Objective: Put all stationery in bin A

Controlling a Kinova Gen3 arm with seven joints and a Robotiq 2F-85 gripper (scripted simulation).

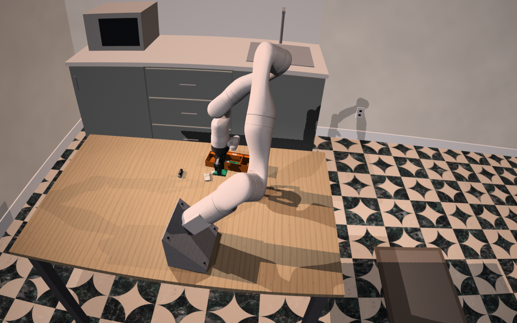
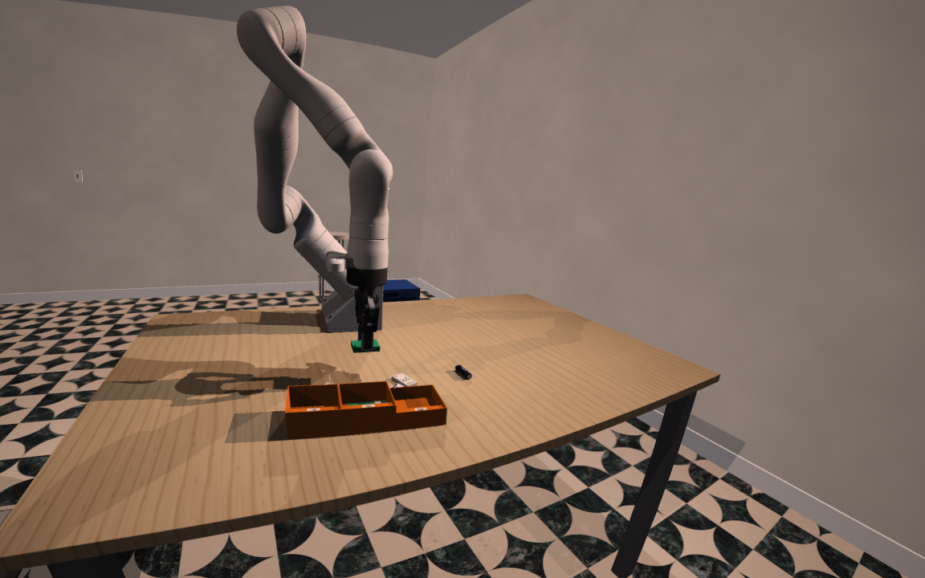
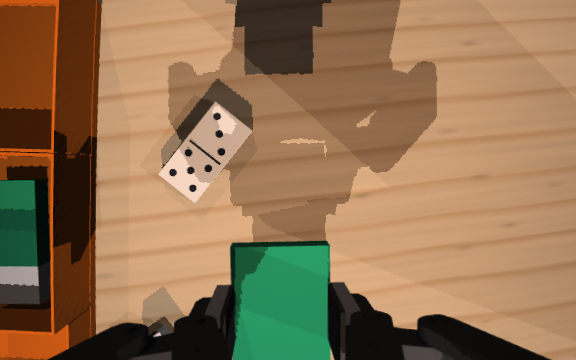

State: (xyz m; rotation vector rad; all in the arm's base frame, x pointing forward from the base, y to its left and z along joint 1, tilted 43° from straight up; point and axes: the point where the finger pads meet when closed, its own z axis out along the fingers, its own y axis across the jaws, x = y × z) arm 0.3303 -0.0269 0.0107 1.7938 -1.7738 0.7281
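My gripper (image 1: 220, 174) (image 2: 366, 348) (image 3: 280, 307) is shut on a flat green block (image 1: 224, 172) (image 2: 356, 345) (image 3: 280, 290), held above the table with its green face showing between the fingers. In the middle orange bin (image 2: 368, 419) lies a green block with a white and grey end (image 2: 360, 404) (image 3: 15, 220). The left bin (image 2: 313, 423) and right bin (image 2: 421, 416) in the exterior view show nothing inside. The bins' labels are too small to read, so I cannot tell which is A.
A white domino (image 1: 207, 176) (image 2: 404, 379) (image 3: 199, 162) lies on the table close to the bins. A black cylinder (image 1: 180, 172) (image 2: 462, 372) lies farther out. A small object (image 3: 160, 330) is mostly hidden behind the left finger in the wrist view.
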